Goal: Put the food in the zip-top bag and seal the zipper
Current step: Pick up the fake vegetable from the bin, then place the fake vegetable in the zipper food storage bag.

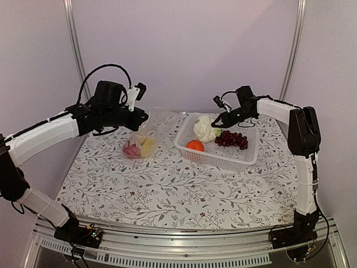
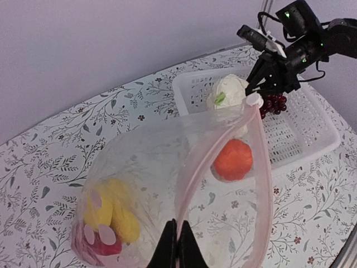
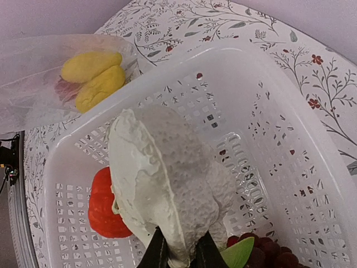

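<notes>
My left gripper (image 2: 177,245) is shut on the pinkish zipper (image 2: 206,162) rim of the clear zip-top bag (image 1: 150,131), holding its mouth up and open. Yellow pieces (image 2: 120,215) and a red piece (image 2: 103,244) lie inside the bag. My right gripper (image 3: 179,254) is in the white basket (image 1: 217,159), its fingers closed on either side of the white cauliflower (image 3: 167,178). The orange fruit (image 3: 103,204) sits to the cauliflower's left in the right wrist view. The purple grapes (image 3: 268,254) lie at its right beside a green leaf.
The basket (image 3: 251,100) stands at the back right of the flowered table (image 1: 167,190), just right of the bag. Walls and metal posts close in behind. The right arm (image 2: 312,44) reaches over the basket's far side.
</notes>
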You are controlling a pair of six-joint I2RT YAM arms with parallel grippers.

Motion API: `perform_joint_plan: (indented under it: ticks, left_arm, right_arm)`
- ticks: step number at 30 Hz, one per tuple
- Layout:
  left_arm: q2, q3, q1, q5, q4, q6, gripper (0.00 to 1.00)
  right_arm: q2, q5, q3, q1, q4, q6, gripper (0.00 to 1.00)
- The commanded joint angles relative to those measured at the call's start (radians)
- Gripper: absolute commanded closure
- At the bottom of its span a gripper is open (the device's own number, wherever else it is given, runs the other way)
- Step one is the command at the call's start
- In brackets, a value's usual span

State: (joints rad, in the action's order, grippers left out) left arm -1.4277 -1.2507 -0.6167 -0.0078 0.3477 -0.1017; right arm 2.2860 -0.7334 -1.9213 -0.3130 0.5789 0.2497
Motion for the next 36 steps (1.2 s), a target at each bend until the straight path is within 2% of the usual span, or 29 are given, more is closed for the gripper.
perform_joint_plan:
  ticks: [1,7,12,19,27,36]
  left_arm:
    - [-0.021,0.007,0.013,0.035,-0.023,-0.004,0.99]
    - [-0.054,-0.05,0.011,0.122,0.008,-0.045,0.97]
    - [-0.063,-0.097,0.005,0.161,0.026,-0.083,0.97]
    - [-0.099,-0.159,-0.023,0.191,0.065,-0.147,0.97]
    - [-0.142,-0.288,-0.112,0.203,0.165,-0.17,0.97]
    - [-0.117,-0.341,-0.157,0.303,0.212,-0.216,0.97]
  right_arm:
    - [-0.187,0.011,0.066,-0.004,-0.017,0.022,0.93]
    - [-0.359,0.0,0.129,-0.008,-0.007,0.048,0.94]
    - [-0.503,-0.076,0.169,-0.023,-0.005,0.065,0.94]
    - [-0.66,-0.095,0.224,-0.113,-0.063,0.081,0.95]
    - [-0.714,0.046,0.186,-0.28,-0.106,0.117,1.0]
    - [-0.742,0.051,0.156,-0.31,-0.104,0.175,1.0]
